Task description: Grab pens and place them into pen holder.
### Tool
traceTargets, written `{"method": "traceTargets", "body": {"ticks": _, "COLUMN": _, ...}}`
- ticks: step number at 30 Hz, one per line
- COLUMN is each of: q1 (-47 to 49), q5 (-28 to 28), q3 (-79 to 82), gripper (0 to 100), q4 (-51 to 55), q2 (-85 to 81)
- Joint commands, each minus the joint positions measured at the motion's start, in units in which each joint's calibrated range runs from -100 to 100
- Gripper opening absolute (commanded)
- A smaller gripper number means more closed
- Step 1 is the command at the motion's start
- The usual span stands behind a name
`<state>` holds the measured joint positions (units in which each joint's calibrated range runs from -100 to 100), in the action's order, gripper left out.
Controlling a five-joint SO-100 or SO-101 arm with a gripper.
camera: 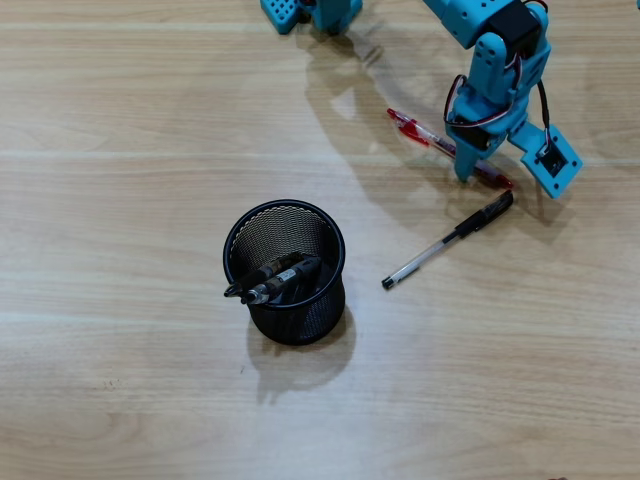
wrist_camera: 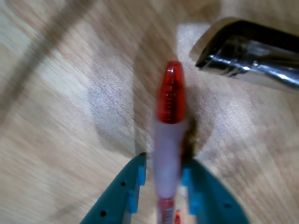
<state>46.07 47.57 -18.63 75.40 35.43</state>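
From my overhead view, the pen holder [camera: 286, 272] stands upright toward the middle of the wooden table [camera: 120, 380], a little left of centre. I can see two pens [camera: 274, 276] inside it, leaning with their tips resting against the left side of its rim. To the right of the holder, well apart from it, a black pen [camera: 448, 241] lies flat on the table at a slant, its clear tip pointing down-left and its black cap up-right. Further right and nearer the far edge lies the red pen [camera: 420, 130], also slanted, with my blue arm [camera: 500, 70] reaching down over it from that edge.

The gripper [camera: 467, 160] is down at the table over the red pen's middle. In the wrist view the red pen [wrist_camera: 169, 121] runs straight up between the two blue fingers [wrist_camera: 133, 186], and the jaws are still open around its clear barrel, red end sticking out ahead. The black pen's cap end [wrist_camera: 252, 53] shows at the upper right, close by but apart.
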Motion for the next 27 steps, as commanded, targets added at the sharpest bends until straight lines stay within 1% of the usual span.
{"method": "traceTargets", "body": {"ticks": 1, "q1": 0.2, "q5": 0.2, "q3": -1.5, "gripper": 4, "q4": -0.1, "q2": 0.1}}
{"method": "traceTargets", "body": {"ticks": 9, "q1": 0.0, "q5": 0.2, "q3": -1.5, "gripper": 2, "q4": 0.0, "q2": -1.5}}
{"method": "traceTargets", "body": {"ticks": 13, "q1": -1.6, "q5": -0.1, "q3": -0.7, "gripper": 2, "q4": 0.2, "q2": -6.7}}
{"method": "traceTargets", "body": {"ticks": 15, "q1": -4.0, "q5": -0.3, "q3": 0.3, "gripper": 2, "q4": 1.0, "q2": -12.1}}
{"method": "traceTargets", "body": {"ticks": 19, "q1": -7.8, "q5": -0.4, "q3": 2.8, "gripper": 2, "q4": 5.9, "q2": -21.3}}
{"method": "traceTargets", "body": {"ticks": 21, "q1": -10.3, "q5": -1.4, "q3": 3.8, "gripper": 2, "q4": 7.6, "q2": -26.3}}
{"method": "traceTargets", "body": {"ticks": 27, "q1": -18.8, "q5": -4.2, "q3": 8.9, "gripper": 2, "q4": 7.9, "q2": -40.6}}
